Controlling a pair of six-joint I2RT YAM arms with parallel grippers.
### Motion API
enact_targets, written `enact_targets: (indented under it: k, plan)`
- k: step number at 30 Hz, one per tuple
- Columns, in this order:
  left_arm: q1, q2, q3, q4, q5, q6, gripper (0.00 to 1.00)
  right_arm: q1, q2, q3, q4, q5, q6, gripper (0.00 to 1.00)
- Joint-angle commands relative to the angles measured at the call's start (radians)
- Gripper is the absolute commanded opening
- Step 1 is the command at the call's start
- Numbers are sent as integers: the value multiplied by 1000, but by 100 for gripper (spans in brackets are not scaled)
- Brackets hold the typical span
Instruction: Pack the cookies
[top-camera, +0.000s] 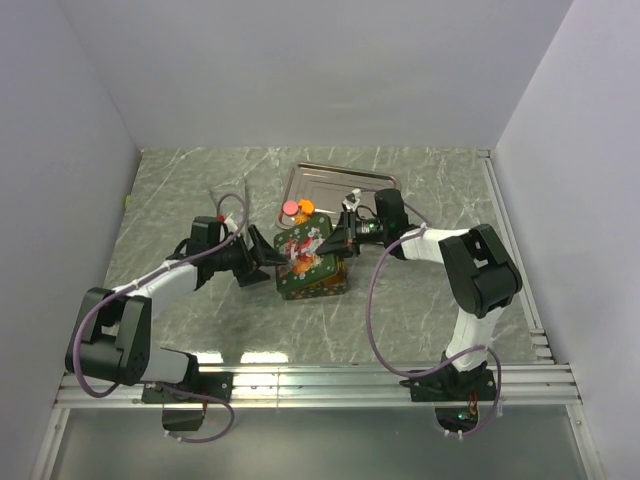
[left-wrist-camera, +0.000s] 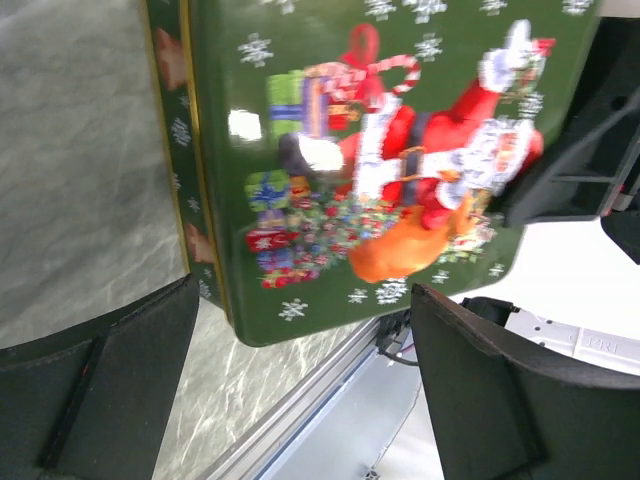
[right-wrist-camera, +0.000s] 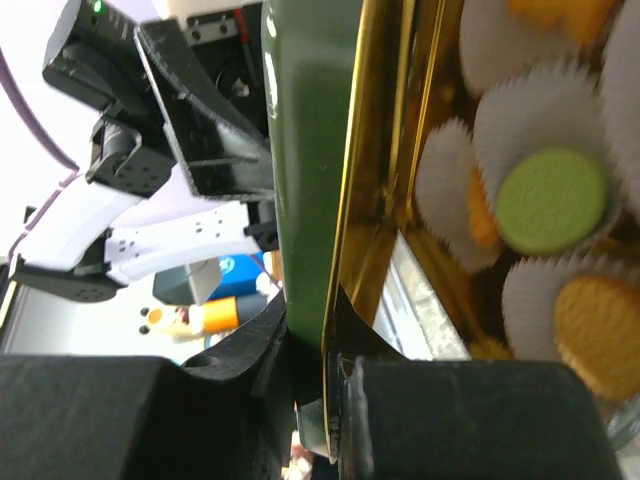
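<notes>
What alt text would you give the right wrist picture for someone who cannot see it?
The right gripper pinches the edge of a green lid, seen edge-on. To its right, against shiny gold metal, white paper cups hold a green cookie and orange cookies.

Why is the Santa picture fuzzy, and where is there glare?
Left wrist view: the Santa lid is soft, perhaps too close, with a white glare spot. Right wrist view: the gold rim shines; the right tool blurs up close. Top view: evenly lit, sharp.
</notes>
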Motion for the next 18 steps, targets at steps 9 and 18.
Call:
enact_targets:
  k: [9, 18]
  plan:
    - [-74, 119, 162, 48, -25, -2, 91, -40, 12, 5, -174, 11, -140, 7]
    - [-118, 188, 216, -18, -82, 33, 90, -121, 32, -69, -84, -10, -95, 0]
